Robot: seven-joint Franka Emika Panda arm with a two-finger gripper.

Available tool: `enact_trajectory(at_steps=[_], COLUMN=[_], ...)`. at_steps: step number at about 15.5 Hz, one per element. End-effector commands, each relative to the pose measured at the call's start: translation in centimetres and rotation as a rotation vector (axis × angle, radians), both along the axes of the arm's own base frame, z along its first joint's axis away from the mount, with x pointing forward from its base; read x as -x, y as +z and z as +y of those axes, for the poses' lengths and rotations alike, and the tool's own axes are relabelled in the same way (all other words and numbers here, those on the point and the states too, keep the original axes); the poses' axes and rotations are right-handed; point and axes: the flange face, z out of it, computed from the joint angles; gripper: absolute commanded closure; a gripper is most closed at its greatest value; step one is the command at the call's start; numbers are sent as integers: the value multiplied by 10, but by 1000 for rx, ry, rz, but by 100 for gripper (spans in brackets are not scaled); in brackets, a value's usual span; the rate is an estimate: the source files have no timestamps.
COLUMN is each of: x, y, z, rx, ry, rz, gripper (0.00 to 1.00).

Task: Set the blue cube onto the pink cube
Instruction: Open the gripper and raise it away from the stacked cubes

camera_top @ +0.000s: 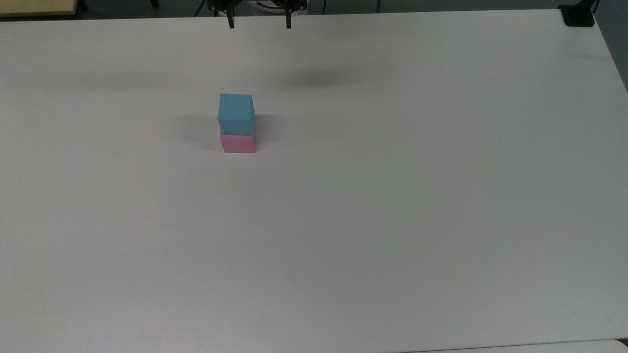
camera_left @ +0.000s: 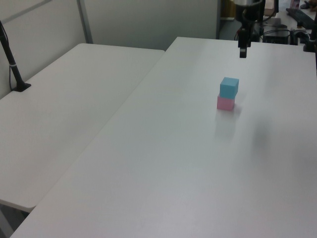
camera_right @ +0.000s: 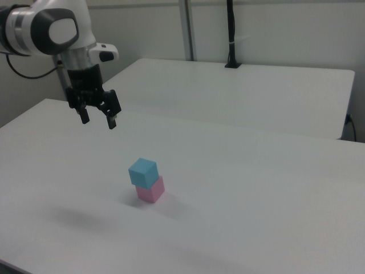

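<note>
Blue cube stacked on pink cube, end effector raised clear and empty.

From my station I see the white surface (camera_top: 392, 220) spanning nearly the whole top view, with a second white table (camera_right: 239, 91) behind it in the upper half of the right view. The arm (camera_right: 51, 28) sits in the upper left of the right view, its end effector (camera_right: 98, 120) hanging above the surface with fingers spread apart and nothing between them, well apart from the stack; in the top view its fingertips (camera_top: 230, 22) poke in at the upper edge. The blue cube (camera_top: 236, 113) rests squarely on the pink cube (camera_top: 238, 143), left of centre in the top view's upper half, slightly turned relative to it in the right view.
</note>
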Motion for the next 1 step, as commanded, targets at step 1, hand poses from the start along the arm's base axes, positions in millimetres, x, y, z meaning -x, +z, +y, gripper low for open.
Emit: enact_trajectory(at_steps=[1], x=[-2], y=[21], z=[-21], rx=[22], ry=[-63], rz=[6], gripper=[0])
